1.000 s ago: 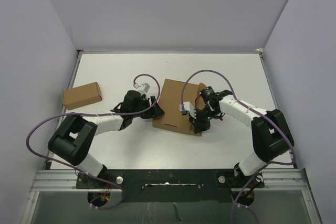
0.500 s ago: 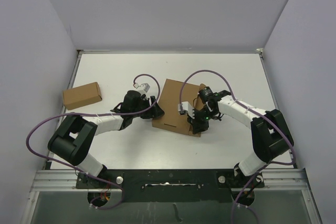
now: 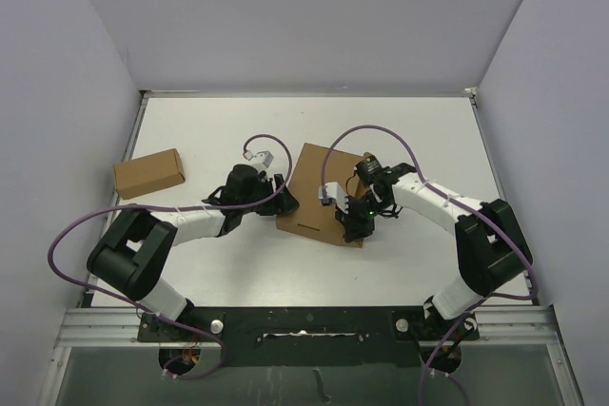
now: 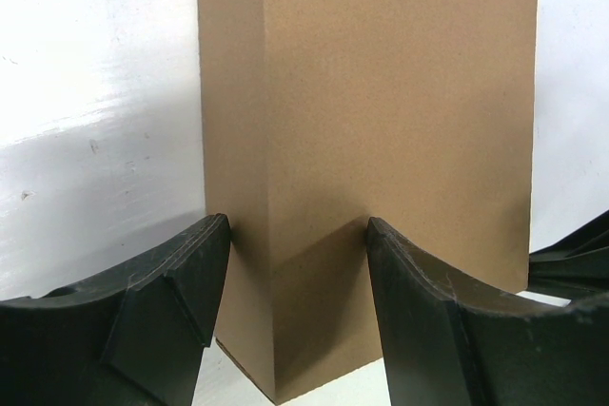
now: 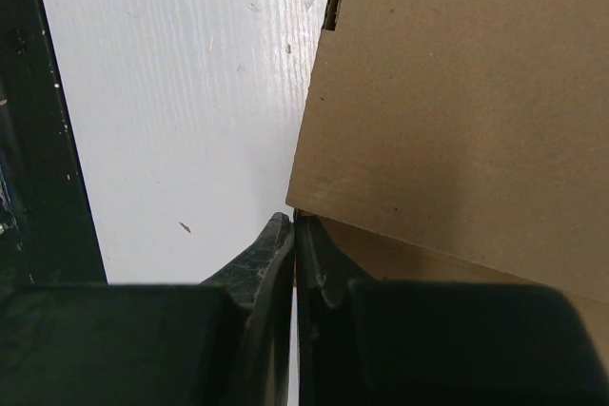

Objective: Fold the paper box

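Observation:
The paper box [image 3: 309, 187], plain brown cardboard, lies in the middle of the table between both arms. My left gripper [image 3: 283, 199] is at its left side. In the left wrist view the box [image 4: 381, 92] fills the picture, and one near corner of it sits between the spread jaws of my left gripper [image 4: 297, 225], which do not close on it. My right gripper [image 3: 348, 226] rests on the box's near right corner. Its fingers [image 5: 276, 244] are pressed together, tips against the edge of a cardboard flap [image 5: 457, 92].
A much smaller brown cardboard box [image 3: 148, 173] lies at the far left of the white table [image 3: 419, 130]. Purple cables [image 3: 390, 135] loop above both wrists. Grey walls enclose the table on three sides.
The right gripper has barely moved at the box's right end. The rounded flap that stood up there now lies lower. The left arm has not moved.

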`<action>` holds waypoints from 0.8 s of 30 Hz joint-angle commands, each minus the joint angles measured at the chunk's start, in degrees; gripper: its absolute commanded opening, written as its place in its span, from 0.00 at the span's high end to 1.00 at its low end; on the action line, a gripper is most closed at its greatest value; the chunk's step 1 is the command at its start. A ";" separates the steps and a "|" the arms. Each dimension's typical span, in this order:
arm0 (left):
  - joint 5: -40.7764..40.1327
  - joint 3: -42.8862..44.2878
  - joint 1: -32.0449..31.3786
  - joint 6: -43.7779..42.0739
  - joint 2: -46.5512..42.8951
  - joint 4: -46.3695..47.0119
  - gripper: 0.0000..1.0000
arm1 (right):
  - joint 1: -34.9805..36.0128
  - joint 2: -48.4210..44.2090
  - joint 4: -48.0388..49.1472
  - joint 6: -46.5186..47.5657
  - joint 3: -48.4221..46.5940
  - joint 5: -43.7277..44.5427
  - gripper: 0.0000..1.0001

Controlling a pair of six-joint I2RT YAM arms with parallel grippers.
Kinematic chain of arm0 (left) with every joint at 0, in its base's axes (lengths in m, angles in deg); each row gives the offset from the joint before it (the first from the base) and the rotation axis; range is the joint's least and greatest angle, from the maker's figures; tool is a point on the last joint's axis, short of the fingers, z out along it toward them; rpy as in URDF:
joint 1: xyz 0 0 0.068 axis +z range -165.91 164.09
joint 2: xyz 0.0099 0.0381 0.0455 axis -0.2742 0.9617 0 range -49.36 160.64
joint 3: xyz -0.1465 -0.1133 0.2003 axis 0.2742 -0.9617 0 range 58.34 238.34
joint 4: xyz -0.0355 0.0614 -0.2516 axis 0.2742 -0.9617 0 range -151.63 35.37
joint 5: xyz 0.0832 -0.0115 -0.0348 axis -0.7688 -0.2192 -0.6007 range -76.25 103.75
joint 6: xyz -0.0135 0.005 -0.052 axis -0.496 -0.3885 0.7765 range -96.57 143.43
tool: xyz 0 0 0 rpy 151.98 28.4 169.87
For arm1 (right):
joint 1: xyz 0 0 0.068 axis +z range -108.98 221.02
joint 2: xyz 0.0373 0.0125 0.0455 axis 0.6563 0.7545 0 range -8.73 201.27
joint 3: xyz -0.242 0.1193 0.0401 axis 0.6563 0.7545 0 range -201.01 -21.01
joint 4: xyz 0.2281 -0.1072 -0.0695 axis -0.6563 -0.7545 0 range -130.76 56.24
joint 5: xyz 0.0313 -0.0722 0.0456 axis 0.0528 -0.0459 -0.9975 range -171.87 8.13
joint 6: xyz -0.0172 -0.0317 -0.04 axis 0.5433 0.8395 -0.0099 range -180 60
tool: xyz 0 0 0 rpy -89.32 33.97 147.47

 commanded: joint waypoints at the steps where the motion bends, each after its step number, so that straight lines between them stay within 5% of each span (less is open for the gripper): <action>1: -0.80 0.93 -1.83 -0.54 2.31 -4.53 0.44 | 1.17 -1.69 4.94 -2.56 -3.17 -2.11 0.99; 10: -0.02 2.87 -1.85 -1.31 2.19 -5.60 0.41 | 0.24 -2.80 4.48 -1.99 -2.96 -2.56 0.95; 17: 1.22 6.74 0.38 -3.60 0.16 -9.31 0.34 | -6.72 -8.02 -1.56 4.33 -2.82 -9.46 0.75; 24: 1.19 10.58 3.28 -6.26 -4.05 -13.71 0.23 | -12.51 -10.28 -1.30 3.45 -3.75 -12.53 0.71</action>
